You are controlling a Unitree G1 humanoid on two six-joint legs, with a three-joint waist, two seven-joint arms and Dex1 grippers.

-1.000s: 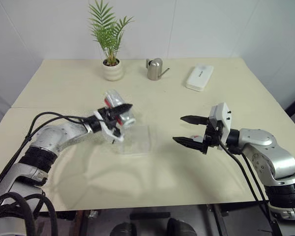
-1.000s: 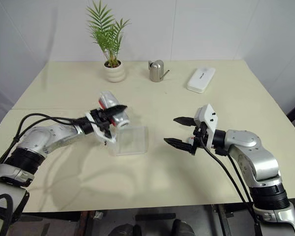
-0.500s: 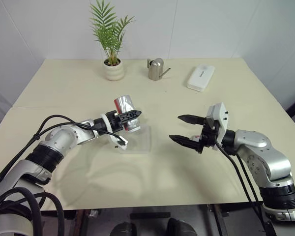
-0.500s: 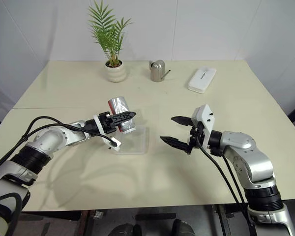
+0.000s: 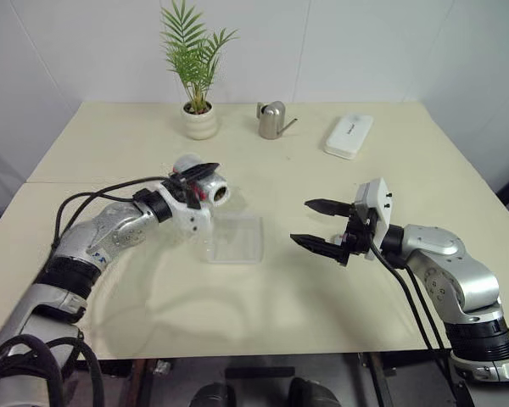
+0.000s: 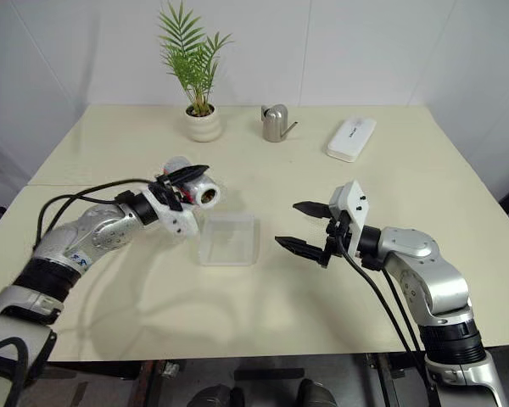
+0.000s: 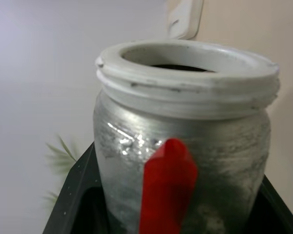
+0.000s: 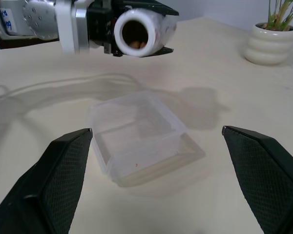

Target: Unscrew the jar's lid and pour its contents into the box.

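Observation:
My left gripper (image 5: pixel 205 180) is shut on the jar (image 5: pixel 202 190), a small silver cylinder held above the table. It lies about level, just past the far left corner of the box (image 5: pixel 235 238). The jar's white threaded mouth (image 8: pixel 136 33) is uncovered and faces my right gripper. Brown contents (image 8: pixel 136 44) show inside it. The box is a clear shallow tray flat on the table; a tiny dark speck (image 8: pixel 135 165) lies in it. My right gripper (image 5: pixel 301 221) hangs open right of the box, holding nothing. The lid is on the table beneath my right gripper, mostly hidden by it.
A potted plant (image 5: pixel 195 119), a silver watering can (image 5: pixel 271 120) and a flat white case (image 5: pixel 348 136) stand along the table's far side. Bare tabletop (image 5: pixel 263 305) lies in front of the box and between the arms.
My left wrist has rolled and the jar has moved up and to the left, away from over the box; its mouth now faces right. The right arm has stayed put.

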